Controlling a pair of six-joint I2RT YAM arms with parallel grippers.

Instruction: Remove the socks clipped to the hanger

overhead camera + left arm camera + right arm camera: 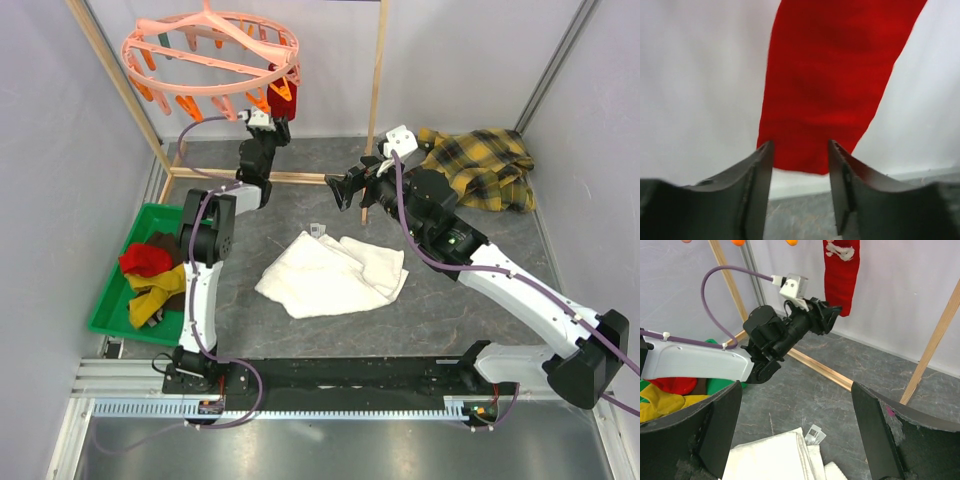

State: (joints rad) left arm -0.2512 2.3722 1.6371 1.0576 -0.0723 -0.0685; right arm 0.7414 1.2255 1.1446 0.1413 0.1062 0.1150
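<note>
Jaws parted, the left gripper (800, 147) is bracketing the hem of the limp red fabric sock (832, 75) under the round salmon-pink plastic hanger (215, 63), likely needing a deeper bite before tugging down.

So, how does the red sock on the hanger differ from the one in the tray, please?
The hanging sock dangles straight from the hanger; the tray sock lies crumpled in the tray. The open left gripper is at the hanging sock; no gripper nears the tray sock. Both red.
</note>
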